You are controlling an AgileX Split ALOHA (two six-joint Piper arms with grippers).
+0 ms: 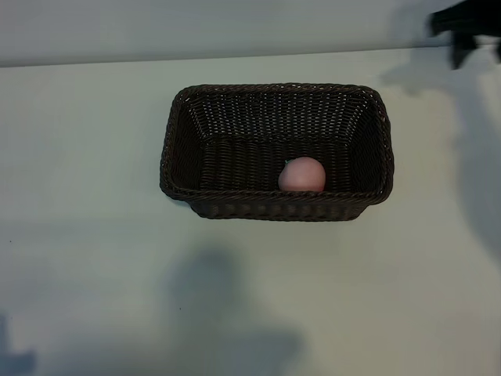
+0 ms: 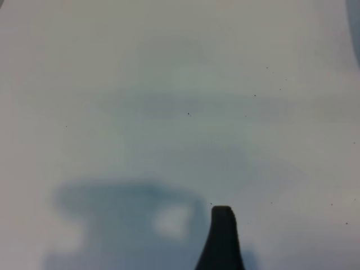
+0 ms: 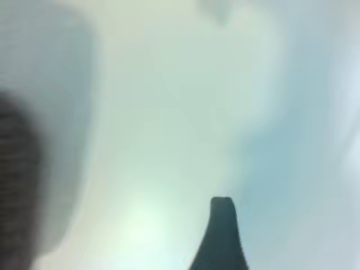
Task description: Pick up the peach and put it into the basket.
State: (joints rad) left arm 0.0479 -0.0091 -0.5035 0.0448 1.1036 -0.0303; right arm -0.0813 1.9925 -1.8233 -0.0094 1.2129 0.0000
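Table (image 1: 94,258): pale, bare near edge, soft shadows across it.
Left gripper (image 2: 222,236): only 1 dark fingertip shows in left wrist view, over bare table; other finger cut off; jaws spread wide, nothing between.
Basket (image 1: 275,205): mid-table, dark woven, upright; near wall hides part of floor.
Peach (image 1: 302,175): inside basket, against near wall, right of centre; bottom hidden by rim.
Right gripper (image 1: 462,35): far right corner, blurred, cut by frame edge, well apart from basket; in wrist view 1 fingertip seen, basket a dark smear at edge. Can't tell if spread or closed; holds nothing visible.
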